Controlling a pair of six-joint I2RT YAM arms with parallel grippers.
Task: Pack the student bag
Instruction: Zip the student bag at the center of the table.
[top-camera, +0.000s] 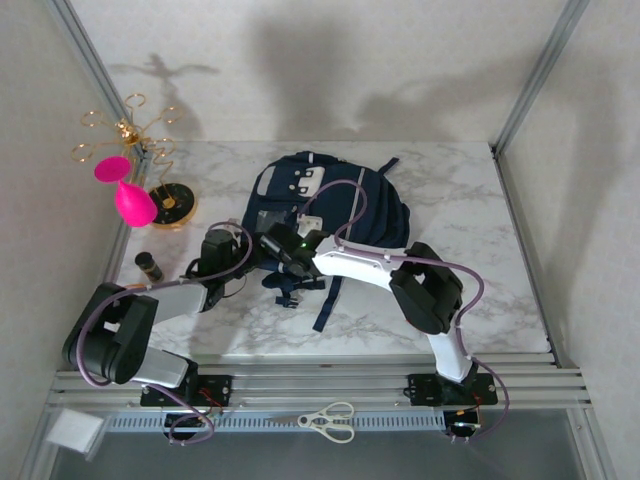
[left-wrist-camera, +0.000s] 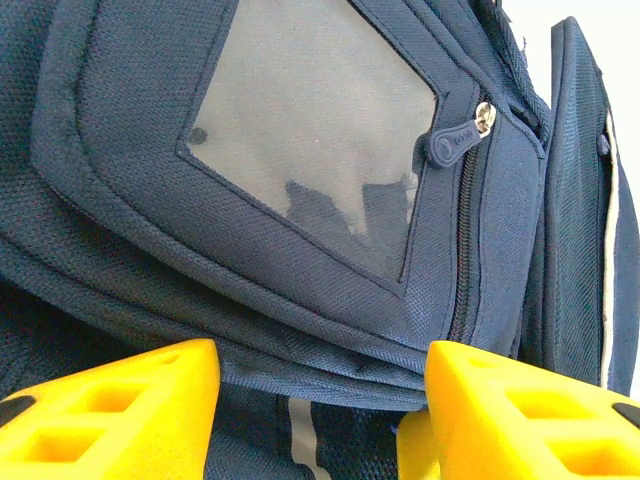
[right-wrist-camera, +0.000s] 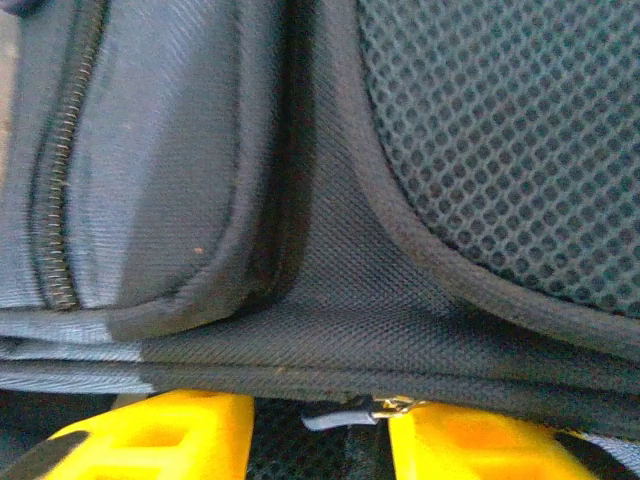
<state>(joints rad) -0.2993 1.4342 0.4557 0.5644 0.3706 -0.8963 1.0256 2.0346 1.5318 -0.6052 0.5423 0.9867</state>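
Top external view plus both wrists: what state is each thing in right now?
student bag, lying flat, front side up.
front-pocket zip, teeth meshed where visible.
left gripper, jaws apart, bag fabric between them; grip unclear.
right gripper, jaws open, either side of a zip pull.
scissors, blades closed, lying flat.
gold stand, upright.

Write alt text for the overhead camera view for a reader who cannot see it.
A navy backpack lies on a marble table, with the left hand and the right hand both at its near edge. A gold wire stand and a pink shape sit at the table's far left, and scissors lie on the metal rail in front of the table.
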